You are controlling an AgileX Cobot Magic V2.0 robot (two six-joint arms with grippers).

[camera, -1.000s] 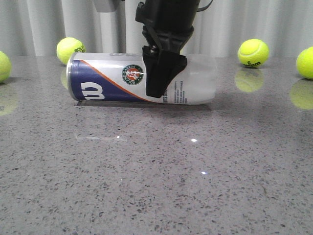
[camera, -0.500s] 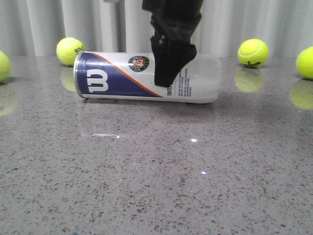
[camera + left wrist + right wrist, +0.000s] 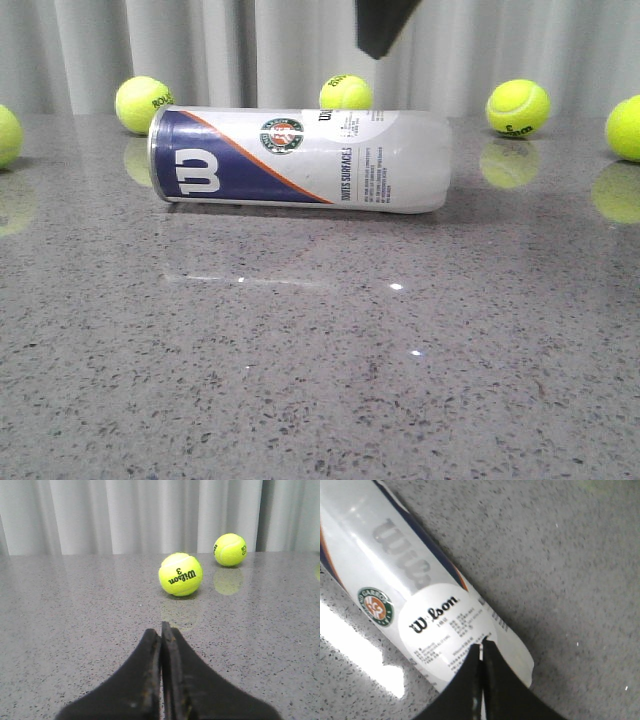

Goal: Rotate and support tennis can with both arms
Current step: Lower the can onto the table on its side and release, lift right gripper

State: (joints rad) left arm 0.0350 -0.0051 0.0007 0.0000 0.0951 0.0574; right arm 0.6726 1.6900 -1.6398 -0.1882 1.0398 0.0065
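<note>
Translucent white, the tennis can (image 3: pixel 300 160) lies on its side on the grey table (image 3: pixel 320 350), with the navy panel toward the left. The right gripper (image 3: pixel 481 647) hangs above the can, apart from it, and its fingers are pressed together on nothing. The left gripper (image 3: pixel 161 630) is also closed and empty; it is probably far from the can and faces two tennis balls (image 3: pixel 180 574).

tennis can (image 3: pixel 300 160) lying flat, table (image 3: pixel 320 370)
</note>
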